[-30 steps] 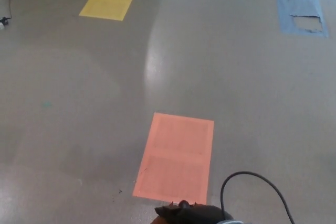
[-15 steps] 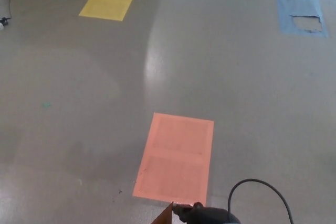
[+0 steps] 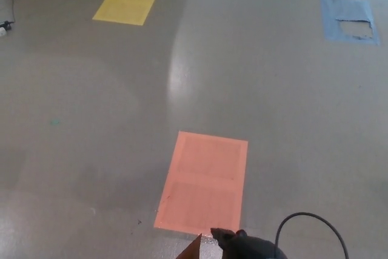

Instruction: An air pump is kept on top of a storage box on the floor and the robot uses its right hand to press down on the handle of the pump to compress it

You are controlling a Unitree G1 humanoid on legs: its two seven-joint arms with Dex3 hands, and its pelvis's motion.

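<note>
Where the frame ends at the bottom, a black hand (image 3: 248, 247) is seen beside a brown box corner (image 3: 191, 251). Whether it is clenched cannot be told. A black cable (image 3: 315, 222) is looped nearby over the grey floor (image 3: 242, 77).

Grey floor (image 3: 273, 101) smooth, glossy sheen; orange sheet (image 3: 205, 181) matt paper.

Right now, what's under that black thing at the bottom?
A brown corner pokes out beside the black thing, over the orange sheet. The frame edge hides whatever lies lower.
</note>
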